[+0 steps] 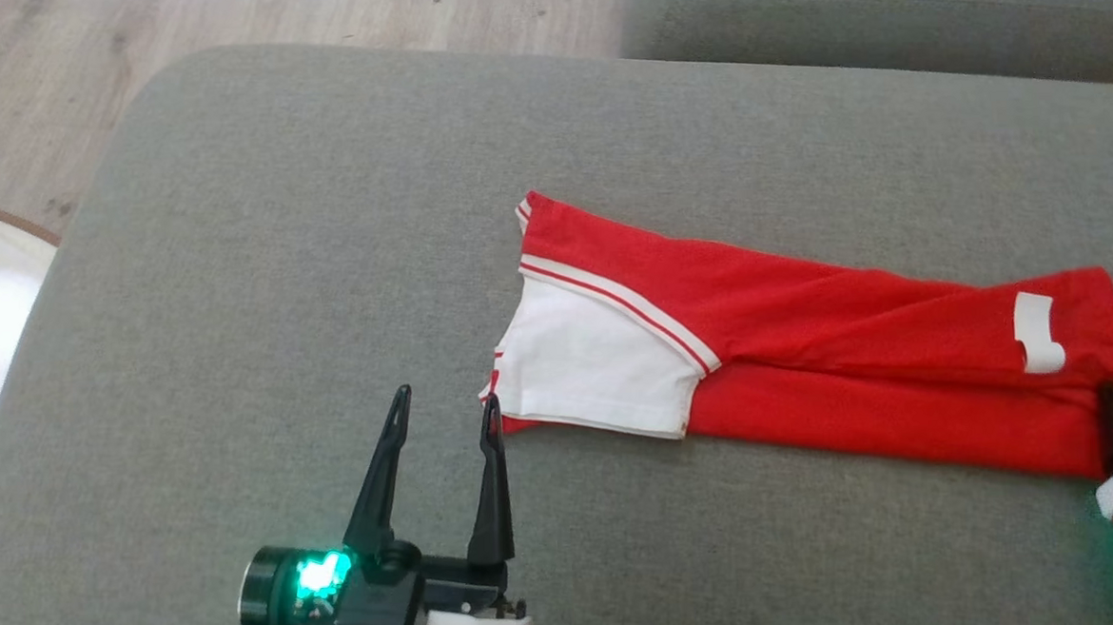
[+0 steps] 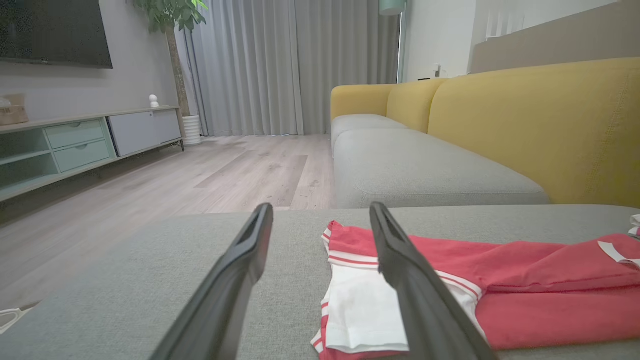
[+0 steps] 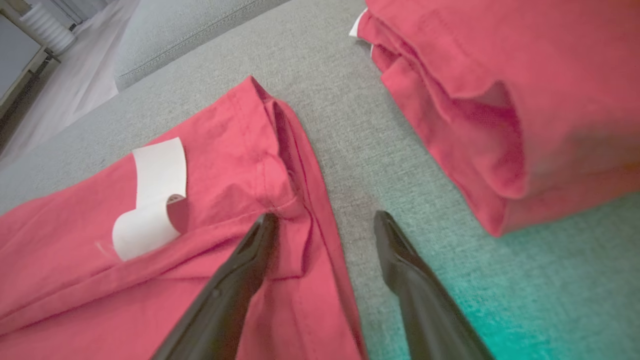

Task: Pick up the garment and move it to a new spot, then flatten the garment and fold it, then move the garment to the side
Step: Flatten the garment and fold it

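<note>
Here, folded garment [image 1: 806, 357] lay centre-right on sofa [image 1: 305, 230], left end effector [image 1: 445, 399] open lower left by its white end, right end effector [image 3: 326, 217] open astride its edge

Left gripper [image 2: 322, 212] is spread wide with nothing between the fingers. The garment [image 2: 525, 280] is red with a white sleeve and lies flat on the grey cushion [image 2: 125, 280]. One finger cuts across the garment's sleeve end, can't tell if it touches. The other sits beside the garment over bare cushion. Behind the garment there's a yellow sofa back [image 2: 540, 125], and way past it wood floor [image 2: 225, 170], curtain [image 2: 250, 65], plant [image 2: 170, 15], cabinet [image 2: 75, 140] and TV [image 2: 50, 30]
</note>
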You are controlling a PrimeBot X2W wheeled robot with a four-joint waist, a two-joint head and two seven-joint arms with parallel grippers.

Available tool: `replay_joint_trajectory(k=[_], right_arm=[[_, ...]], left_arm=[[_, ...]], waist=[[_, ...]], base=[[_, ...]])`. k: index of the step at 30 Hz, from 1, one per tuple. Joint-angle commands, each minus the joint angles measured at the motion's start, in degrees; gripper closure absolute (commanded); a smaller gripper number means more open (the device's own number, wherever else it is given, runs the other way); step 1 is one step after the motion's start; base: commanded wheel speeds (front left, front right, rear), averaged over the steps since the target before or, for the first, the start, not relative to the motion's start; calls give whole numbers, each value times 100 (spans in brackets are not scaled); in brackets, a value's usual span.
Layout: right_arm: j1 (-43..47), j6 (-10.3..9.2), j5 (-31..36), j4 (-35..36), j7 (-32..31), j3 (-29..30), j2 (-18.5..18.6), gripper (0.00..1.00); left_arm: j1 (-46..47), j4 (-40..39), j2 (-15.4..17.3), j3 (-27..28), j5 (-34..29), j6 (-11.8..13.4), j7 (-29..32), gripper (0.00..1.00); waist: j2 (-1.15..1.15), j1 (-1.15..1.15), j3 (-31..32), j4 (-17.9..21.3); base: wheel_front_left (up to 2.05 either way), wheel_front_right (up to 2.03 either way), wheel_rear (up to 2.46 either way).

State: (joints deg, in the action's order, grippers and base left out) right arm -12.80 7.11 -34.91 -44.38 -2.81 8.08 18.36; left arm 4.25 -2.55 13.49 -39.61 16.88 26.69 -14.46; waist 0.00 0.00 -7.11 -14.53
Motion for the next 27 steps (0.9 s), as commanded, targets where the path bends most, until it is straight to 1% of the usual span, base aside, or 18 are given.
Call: replay_joint_trajectory(k=[1, 2, 3, 4, 5, 6, 9, 13, 14, 18, 19, 21, 24, 27], right_arm=[[-119, 37, 98, -70, -177, -17, 16, 0], [-113, 37, 121, -136, -266, 20, -33, 0], [-94, 37, 131, -162, -339, 44, -85, 7], [-64, 37, 125, -153, -391, 69, -140, 39], [-17, 37, 114, -103, -435, 72, -194, 93], [46, 37, 95, -22, -472, 58, -244, 100], [248, 37, 86, 294, -371, 107, -288, 100], [411, 37, 204, 736, -203, 164, -143, 100], [411, 37, 204, 736, -203, 164, -143, 100], [430, 37, 212, 1168, -306, 351, 213, 100], [415, 37, 117, 1417, -436, 422, 481, 100], [425, 37, 40, 1771, -646, 526, 615, 100], [435, 37, -236, 2453, -1020, 720, 608, 100], [456, 37, -520, 3236, -1392, 807, 368, 100]], left_arm=[[63, -177, -68, 301, -125, -80, -53, 0], [41, -170, -103, 349, -178, -129, -53, 0], [16, -161, -131, 402, -225, -174, -53, 0], [-10, -155, -154, 466, -269, -207, -53, 0], [-42, -151, -178, 528, -306, -241, -53, 0], [-77, -145, -203, 590, -334, -276, -53, 0], [-186, -138, -274, 775, -417, -367, -53, 0], [-282, -123, -358, 956, -544, -505, -53, 0], [-282, -123, -358, 956, -544, -505, -53, 0], [-340, -94, -420, 1100, -643, -654, -53, 0], [-363, -86, -444, 1174, -687, -710, -53, 0], [-389, -72, -474, 1240, -727, -762, -53, 0], [-437, -40, -535, 1308, -770, -845, -53, 0], [-481, 0, -606, 1357, -804, -922, -53, 0]], waist=[[0, 0, 10, -73], [0, 0, 12, -89], [0, 0, 14, -98], [0, 0, 18, -101], [0, 0, 23, -99], [0, 0, 31, -92], [0, 0, 58, -25], [0, 0, 104, 145], [0, 0, 104, 145], [0, 0, 158, 328], [0, 0, 166, 415], [0, 0, 193, 491], [0, 0, 226, 562], [0, 0, 268, 581]], base=[[0, 0, 0], [0, 0, 0], [0, 0, 0], [0, 0, 0], [0, 0, 0], [0, 0, 0], [0, 0, 0], [0, 0, 0], [0, 0, 0], [0, 0, 0], [0, 0, 0], [0, 0, 0], [0, 0, 0], [0, 0, 0]])
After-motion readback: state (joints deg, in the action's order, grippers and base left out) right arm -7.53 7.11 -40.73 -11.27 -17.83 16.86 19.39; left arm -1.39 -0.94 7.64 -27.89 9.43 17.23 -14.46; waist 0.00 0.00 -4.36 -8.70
